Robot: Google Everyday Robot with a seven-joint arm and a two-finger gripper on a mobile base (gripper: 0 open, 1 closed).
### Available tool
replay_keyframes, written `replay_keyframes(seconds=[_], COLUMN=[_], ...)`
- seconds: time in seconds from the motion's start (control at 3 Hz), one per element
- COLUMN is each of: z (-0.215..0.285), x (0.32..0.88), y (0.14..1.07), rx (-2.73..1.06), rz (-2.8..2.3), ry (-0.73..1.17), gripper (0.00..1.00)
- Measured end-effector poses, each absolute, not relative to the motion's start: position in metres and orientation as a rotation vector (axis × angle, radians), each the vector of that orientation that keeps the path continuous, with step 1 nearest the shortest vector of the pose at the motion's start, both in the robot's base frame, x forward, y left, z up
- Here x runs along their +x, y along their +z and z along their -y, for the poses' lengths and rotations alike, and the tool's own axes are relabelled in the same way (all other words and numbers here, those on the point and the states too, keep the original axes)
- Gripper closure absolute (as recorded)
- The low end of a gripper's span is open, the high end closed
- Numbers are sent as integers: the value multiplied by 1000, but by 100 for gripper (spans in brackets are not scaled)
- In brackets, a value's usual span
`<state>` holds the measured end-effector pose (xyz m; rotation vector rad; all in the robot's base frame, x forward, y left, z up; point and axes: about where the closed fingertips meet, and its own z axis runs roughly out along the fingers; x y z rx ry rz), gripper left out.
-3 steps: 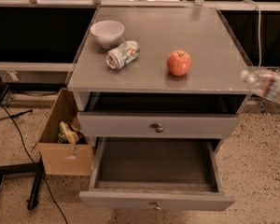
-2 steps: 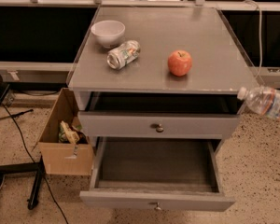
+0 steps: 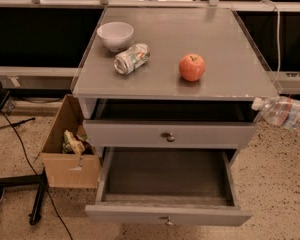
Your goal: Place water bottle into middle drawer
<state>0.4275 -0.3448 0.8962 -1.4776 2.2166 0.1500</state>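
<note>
The water bottle (image 3: 284,113) is a clear plastic bottle with a white cap and a reddish band on its label. It hangs in the air at the right edge of the camera view, lying almost flat, cap pointing left, beside the cabinet's right corner. Its rear end is cut off by the frame edge. My gripper is out of view past that right edge. The middle drawer (image 3: 165,176) is pulled wide open at the bottom of the view, with a dark floor, low walls and a small knob. Nothing lies in it. The bottle is above and to the right of it.
A taller-fronted grey drawer (image 3: 170,134) above is open a crack. On the cabinet top (image 3: 225,44) stand a white bowl (image 3: 115,34), a lying silver-and-green can (image 3: 131,59) and a red apple (image 3: 192,67). A cardboard box (image 3: 70,156) and cables sit on the floor to the left.
The water bottle has moved left and down, further into view, from level with the tabletop's edge to level with the upper drawer.
</note>
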Motion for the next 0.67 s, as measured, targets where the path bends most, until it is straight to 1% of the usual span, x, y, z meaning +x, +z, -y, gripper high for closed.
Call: replay_keyframes(seconds=[0.33,0.67], z=[337,317], x=[424,414], y=[872,842], rx=[-1528,-1593], rz=[-2172,-2112], ry=[210,301], gripper=[100,100])
